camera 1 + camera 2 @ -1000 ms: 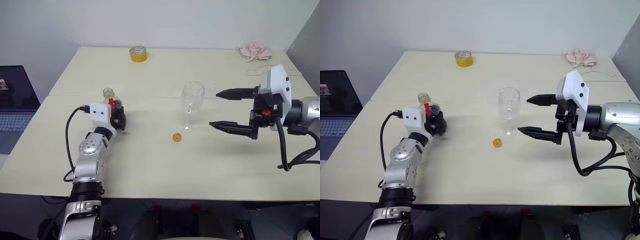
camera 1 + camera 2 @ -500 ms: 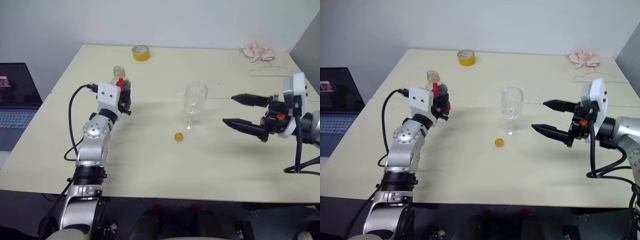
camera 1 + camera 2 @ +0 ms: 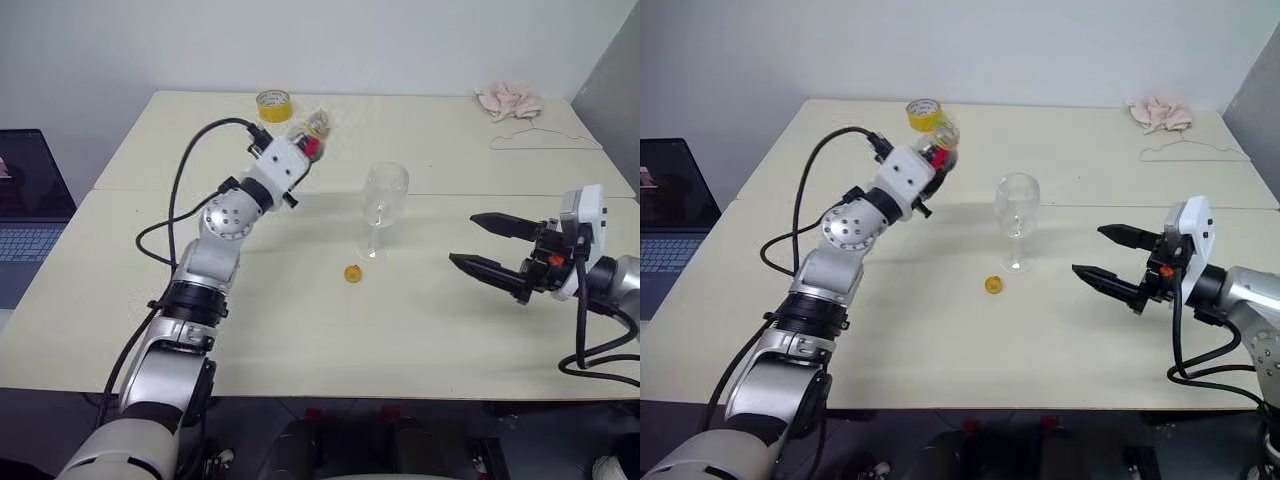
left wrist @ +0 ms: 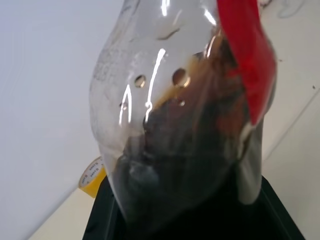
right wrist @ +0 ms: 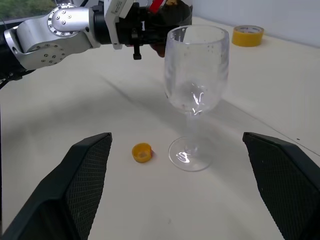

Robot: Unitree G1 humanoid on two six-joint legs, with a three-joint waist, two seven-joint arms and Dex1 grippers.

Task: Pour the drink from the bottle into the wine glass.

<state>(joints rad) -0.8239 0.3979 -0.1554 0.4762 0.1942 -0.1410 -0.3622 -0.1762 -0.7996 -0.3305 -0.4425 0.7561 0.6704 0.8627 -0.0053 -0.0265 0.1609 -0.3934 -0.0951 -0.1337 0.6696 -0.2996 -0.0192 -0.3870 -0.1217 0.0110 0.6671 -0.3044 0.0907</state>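
Bottle uncapped and lifted, nothing poured yet

My left gripper (image 3: 933, 160) is clamped around the bottle (image 3: 312, 133), which I hold above the table (image 3: 300, 330), tipped toward the wine glass (image 3: 383, 205) but off to its left and not over the rim. The left wrist view shows the drink (image 4: 200, 130), dark brown, pooled in the lower part of the bottle beside its red label strip (image 4: 247, 60). The small yellow cap (image 3: 352, 273) lies on the table just beside the glass's foot, so I judge the opening is done. The glass stands upright and looks empty. My right gripper (image 3: 495, 250) hangs with its fingers spread wide, holding nothing, well to the right of the glass. What remains, as I read it: bring the bottle's mouth over the bowl, tilt further and pour. A yellow tape roll (image 3: 272, 105) sits at the far edge.
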